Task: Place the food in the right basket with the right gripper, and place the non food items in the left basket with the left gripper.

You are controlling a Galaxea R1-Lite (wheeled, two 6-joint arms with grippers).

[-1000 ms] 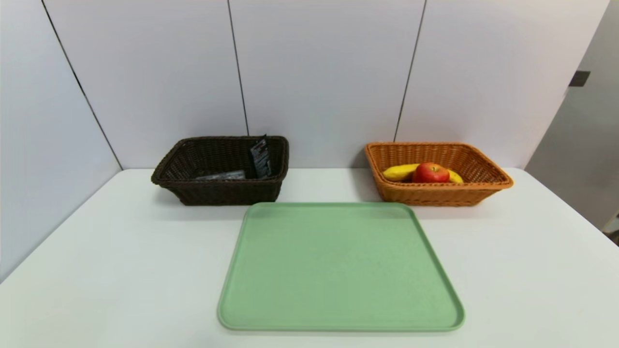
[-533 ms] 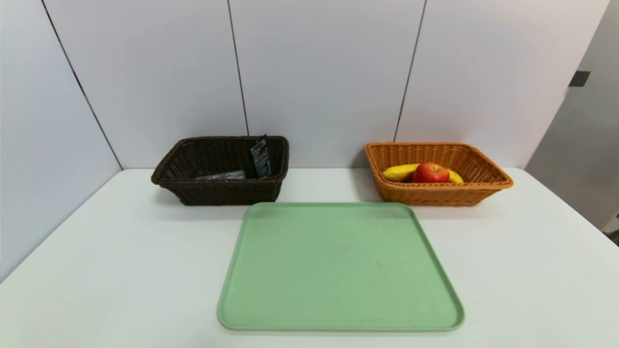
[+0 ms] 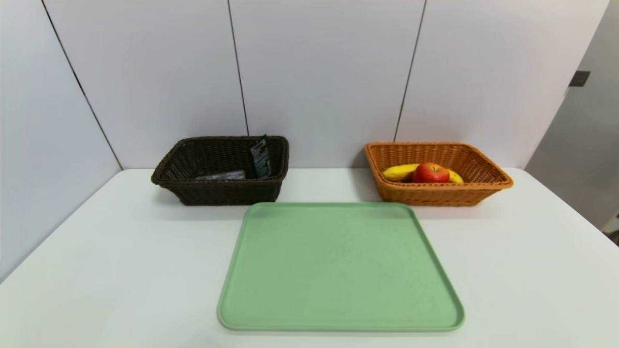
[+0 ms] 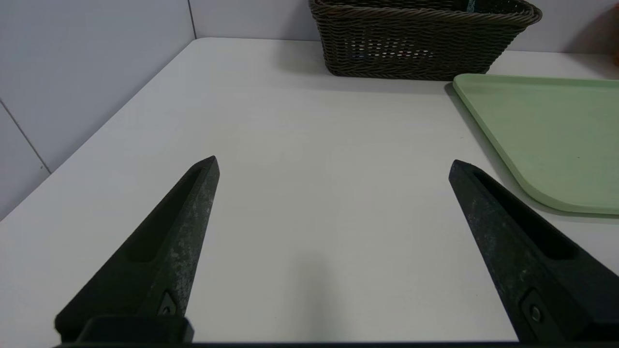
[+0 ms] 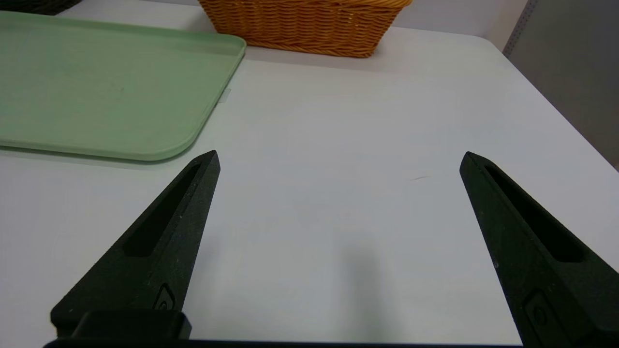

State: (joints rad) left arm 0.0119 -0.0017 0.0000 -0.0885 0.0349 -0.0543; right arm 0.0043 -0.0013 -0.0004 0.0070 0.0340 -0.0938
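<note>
Resting in the bright orange-tan wicker basket [image 3: 435, 195], well beyond the right gripper's jaws, the round red apple [image 3: 431, 173] sits against the curved yellow banana [image 3: 400, 172], presumably because food belongs on that side. Beyond the left gripper's jaws, the very dark brown wicker basket [image 3: 222, 193] holds a black printed squeeze tube [image 3: 261, 158], leaning upright inside, and a flat clear plastic case [image 3: 225, 175] lying low; as non-food items, they suit that basket. No blue-capped marker can be made out, so whether it lies hidden behind the wicker is uncertain. Nearer the jaws, and inward of both pairs, the flat green tray [image 3: 338, 266] bears nothing on the white table [image 3: 121, 266]. The left gripper [image 4: 334, 159] and right gripper [image 5: 341, 153] are both idle over the table's near part, released and spread wide, with nothing between their fingers. The sorting looks finished, leaving little to do but keep both arms parked. The head view shows the fruit and what the dark basket holds, but neither gripper; the wrist views give the jaws and bare table between them, while the right one shows only the orange basket's outer wall, without its fruit.
</note>
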